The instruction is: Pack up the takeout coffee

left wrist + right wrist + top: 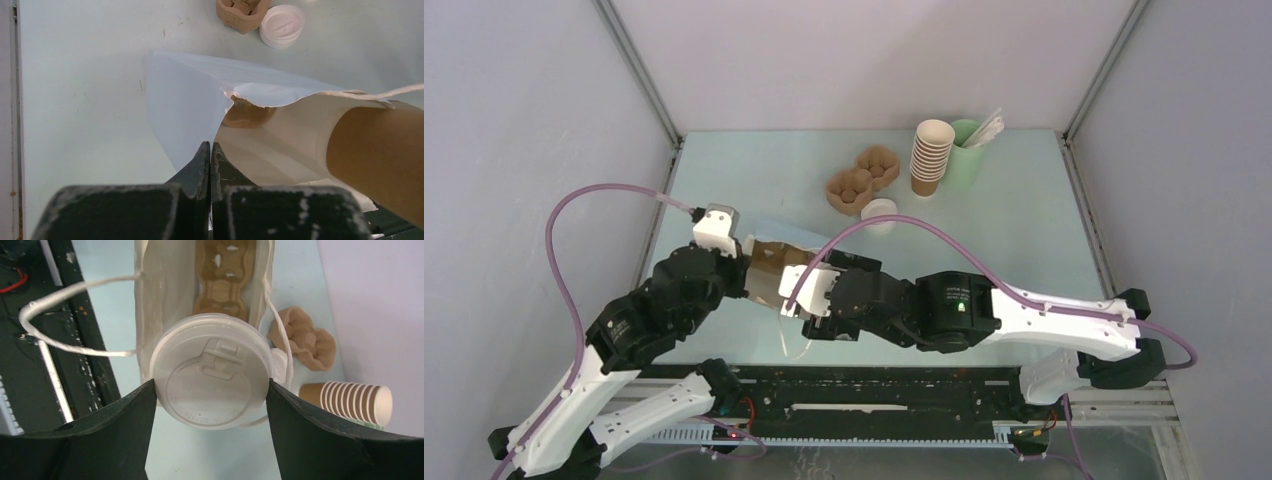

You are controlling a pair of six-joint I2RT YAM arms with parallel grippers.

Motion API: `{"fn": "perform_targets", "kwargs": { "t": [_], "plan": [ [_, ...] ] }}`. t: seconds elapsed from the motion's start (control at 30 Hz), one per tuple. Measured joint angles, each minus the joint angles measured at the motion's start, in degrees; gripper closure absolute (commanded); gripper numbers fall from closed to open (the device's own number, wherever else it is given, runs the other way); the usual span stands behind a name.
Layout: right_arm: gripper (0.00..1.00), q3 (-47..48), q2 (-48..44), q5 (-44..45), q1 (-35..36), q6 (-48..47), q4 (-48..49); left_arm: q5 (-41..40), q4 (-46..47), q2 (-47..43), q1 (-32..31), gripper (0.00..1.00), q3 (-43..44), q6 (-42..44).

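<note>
The takeout coffee shows as a round white lid (212, 375) in the right wrist view and as a brown side wall (380, 155) in the left wrist view. My right gripper (212, 390) is shut on it, one finger against each side of the lid. The cup sits at the mouth of a white paper bag (769, 262) held above the table. A brown pulp cup carrier (220, 285) lies inside the bag. My left gripper (210, 150) is shut on the bag's upper edge (185, 100), holding the mouth open.
At the back stand a tall stack of brown cups (931, 155) and a pale green cup of sticks (966, 150). A brown pulp carrier (862, 180) and a small stack of white lids (879, 214) lie beside them. The bag's string handle (65, 310) loops toward the table's near edge.
</note>
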Motion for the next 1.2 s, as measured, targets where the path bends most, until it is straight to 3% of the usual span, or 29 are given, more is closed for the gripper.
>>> {"fn": "perform_targets", "kwargs": {
  "t": [0.4, 0.77, 1.2],
  "plan": [
    [0.36, -7.2, -5.6, 0.3, -1.3, -3.8, 2.3, 1.0, 0.2, 1.4, 0.0, 1.00, 2.3, 2.0],
    [0.36, -8.7, -1.6, -6.0, -3.3, -8.5, 10.1, 6.8, 4.4, -2.0, 0.0, 1.00, 0.2, 3.1],
    [0.36, -13.3, 2.9, -0.3, -3.3, -8.6, 14.0, 9.6, 6.3, -2.9, 0.0, 1.00, -3.9, 3.2]
  ]
}}
